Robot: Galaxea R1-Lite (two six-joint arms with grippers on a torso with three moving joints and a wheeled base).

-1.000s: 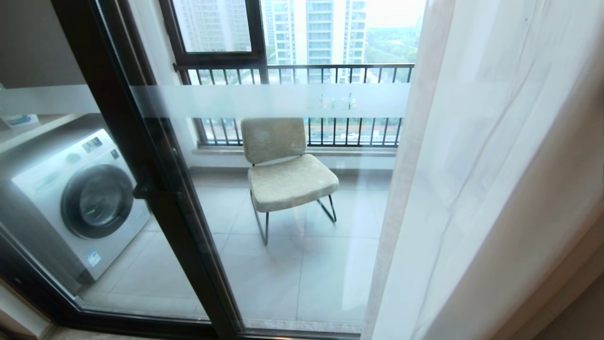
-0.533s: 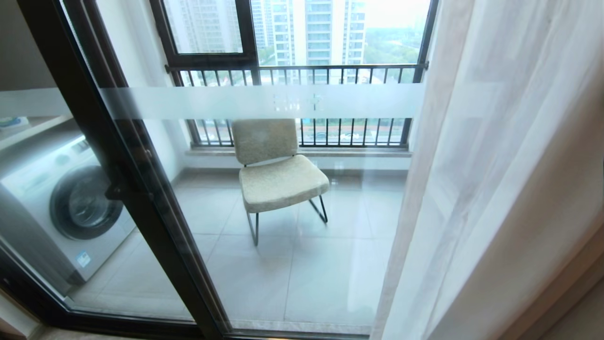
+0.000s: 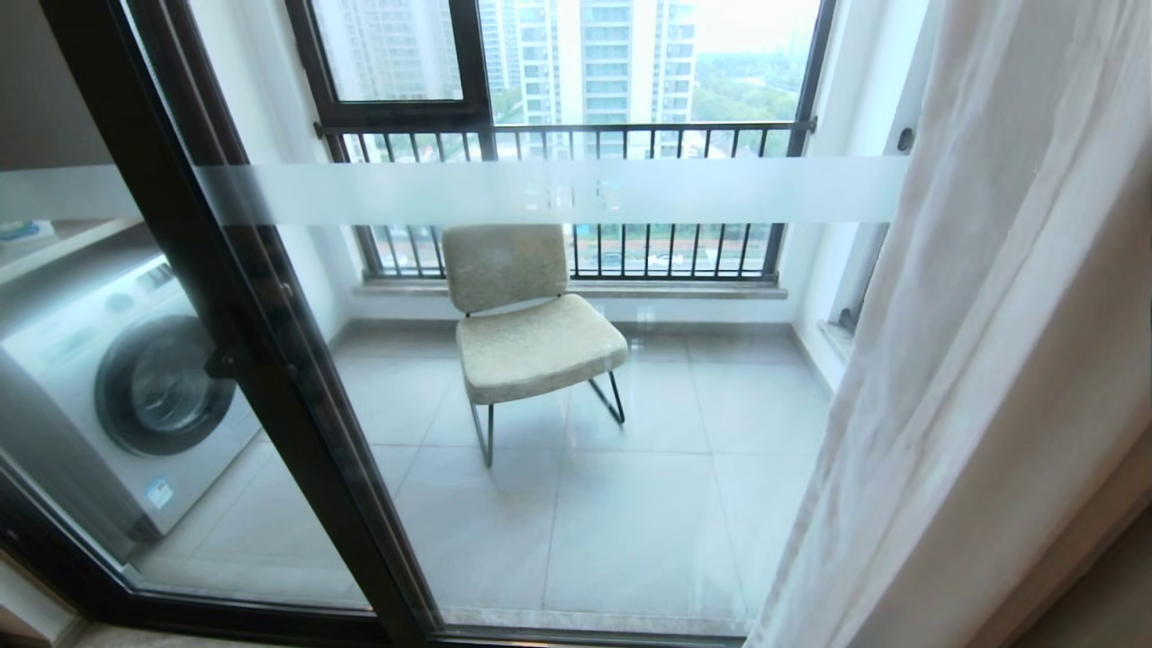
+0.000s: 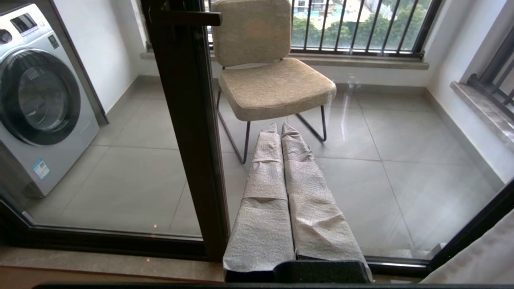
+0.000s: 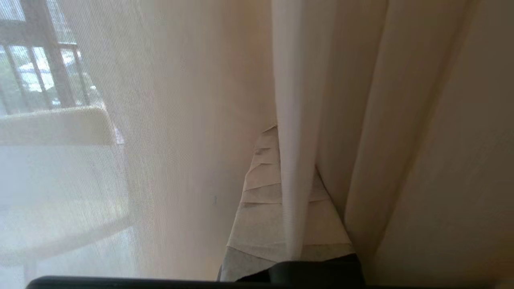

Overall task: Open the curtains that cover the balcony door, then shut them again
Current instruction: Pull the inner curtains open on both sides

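Observation:
The curtains (image 3: 999, 360) hang bunched at the right of the head view, a white sheer in front of a thicker beige panel. The balcony door (image 3: 225, 297) stands uncovered: dark frame, frosted band (image 3: 540, 191) and dark handle (image 3: 229, 360). Neither arm shows in the head view. In the right wrist view my right gripper (image 5: 287, 138) is shut on a vertical fold of the sheer curtain (image 5: 291, 100), with the thick panel (image 5: 441, 160) beside it. My left gripper (image 4: 280, 126) is shut and empty, parked low and pointing at the door glass.
Behind the glass on the balcony are a beige chair (image 3: 531, 333), a washing machine (image 3: 135, 387) at the left and a barred window railing (image 3: 576, 135). A stone sill (image 4: 100, 269) runs along the foot of the door.
The whole view first shifted left as the camera moved. Since then the curtain's edge has slid further right, uncovering the balcony's right wall and more glass.

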